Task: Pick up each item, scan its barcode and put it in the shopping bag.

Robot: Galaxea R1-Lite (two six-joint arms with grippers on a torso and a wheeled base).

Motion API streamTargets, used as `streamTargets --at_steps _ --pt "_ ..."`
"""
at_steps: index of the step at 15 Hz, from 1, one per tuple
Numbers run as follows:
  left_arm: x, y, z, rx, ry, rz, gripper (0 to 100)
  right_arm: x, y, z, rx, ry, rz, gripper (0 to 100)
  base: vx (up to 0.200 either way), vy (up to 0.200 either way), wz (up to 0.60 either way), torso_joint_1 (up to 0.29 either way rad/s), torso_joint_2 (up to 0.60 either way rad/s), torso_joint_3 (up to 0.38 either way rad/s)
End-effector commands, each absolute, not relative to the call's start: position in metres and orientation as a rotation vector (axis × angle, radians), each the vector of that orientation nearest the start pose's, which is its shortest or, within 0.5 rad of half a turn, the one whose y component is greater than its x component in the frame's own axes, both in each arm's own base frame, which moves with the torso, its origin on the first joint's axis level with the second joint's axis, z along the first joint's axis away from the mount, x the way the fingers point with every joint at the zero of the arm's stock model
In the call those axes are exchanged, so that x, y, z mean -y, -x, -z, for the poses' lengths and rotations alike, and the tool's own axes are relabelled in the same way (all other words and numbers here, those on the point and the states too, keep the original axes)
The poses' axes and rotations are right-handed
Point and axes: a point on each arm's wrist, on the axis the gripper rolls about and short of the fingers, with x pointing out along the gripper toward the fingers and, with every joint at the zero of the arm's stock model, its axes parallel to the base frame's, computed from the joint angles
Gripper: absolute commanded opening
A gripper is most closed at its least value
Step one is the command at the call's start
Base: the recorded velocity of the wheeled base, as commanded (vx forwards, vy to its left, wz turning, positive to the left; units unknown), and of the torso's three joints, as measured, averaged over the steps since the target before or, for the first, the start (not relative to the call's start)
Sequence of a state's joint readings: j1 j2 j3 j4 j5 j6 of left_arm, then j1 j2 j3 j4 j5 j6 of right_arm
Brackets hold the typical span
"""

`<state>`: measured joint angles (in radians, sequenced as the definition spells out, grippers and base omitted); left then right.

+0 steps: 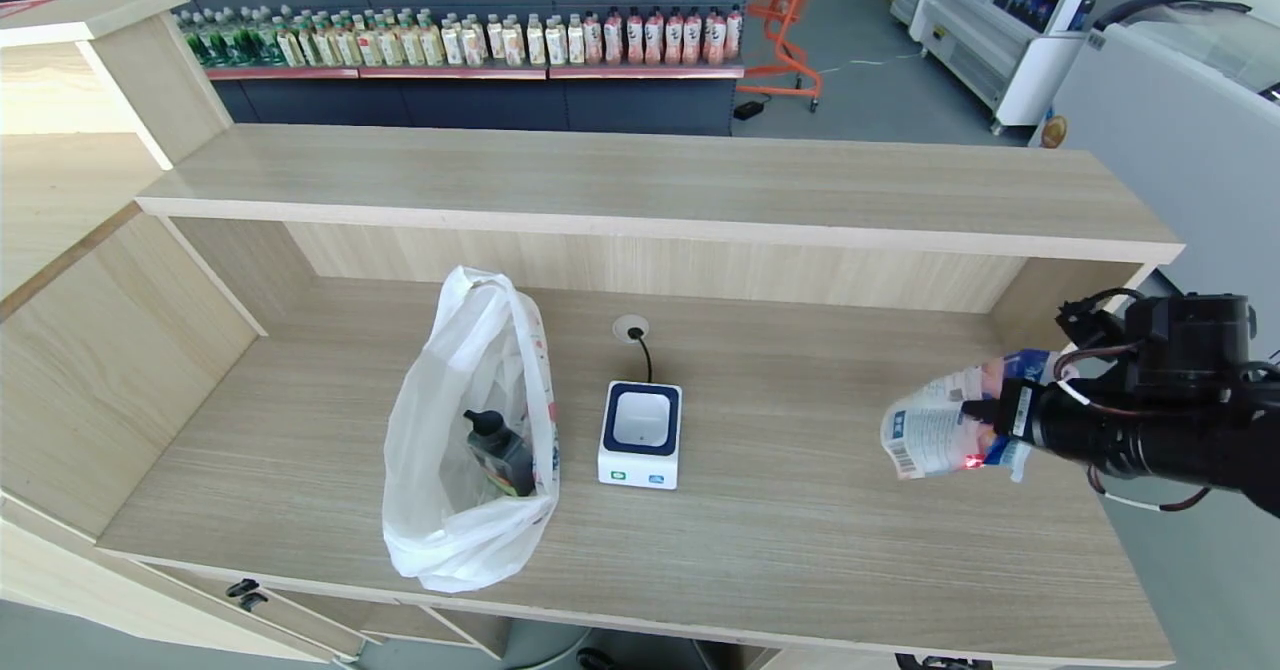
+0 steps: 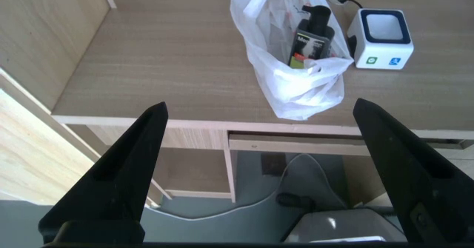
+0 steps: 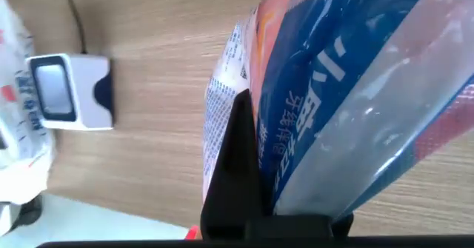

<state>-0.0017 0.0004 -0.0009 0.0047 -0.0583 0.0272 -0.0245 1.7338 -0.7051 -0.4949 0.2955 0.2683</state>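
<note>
STEP scan | right gripper [image 1: 985,420] pinches blue-white plastic packet [image 1: 930,435] over wooden counter's [image 1: 800,510] right edge | left gripper [image 2: 259,111] spread, below front edge | NEXT likely: barcode to white box scanner [image 1: 640,433], mid-counter

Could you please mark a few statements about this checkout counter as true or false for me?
1. The right gripper holds a packet. True.
2. The bag is empty. False: a dark bottle is in it.
3. The scanner sits on the counter between bag and packet. True.
4. The left gripper is shut on a bottle. False: its fingers are open and hold nothing.
5. The packet lies on the scanner. False: it is held off to the scanner's right, apart from it.
</note>
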Motion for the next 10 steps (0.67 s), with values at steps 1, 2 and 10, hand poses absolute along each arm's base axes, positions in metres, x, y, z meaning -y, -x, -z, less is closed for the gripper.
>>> streamTargets --at_steps 1,2,10 --pt "0.001 0.023 -0.075 -0.004 -0.027 0.060 100 0.002 -0.255 -0.187 -0.418 -0.342 -0.442 0 0.000 0.000 0.00 0.000 0.00 0.000" --pt "0.001 0.023 -0.075 -0.004 -0.027 0.060 100 -0.001 -0.246 -0.197 -0.397 -0.352 -0.581 0 0.000 0.000 0.00 0.000 0.00 0.000" --pt "0.001 0.023 -0.075 -0.004 -0.027 0.060 100 -0.075 -0.187 -0.241 -0.495 -0.549 -1.116 0 0.000 0.000 0.00 0.000 0.00 0.000"
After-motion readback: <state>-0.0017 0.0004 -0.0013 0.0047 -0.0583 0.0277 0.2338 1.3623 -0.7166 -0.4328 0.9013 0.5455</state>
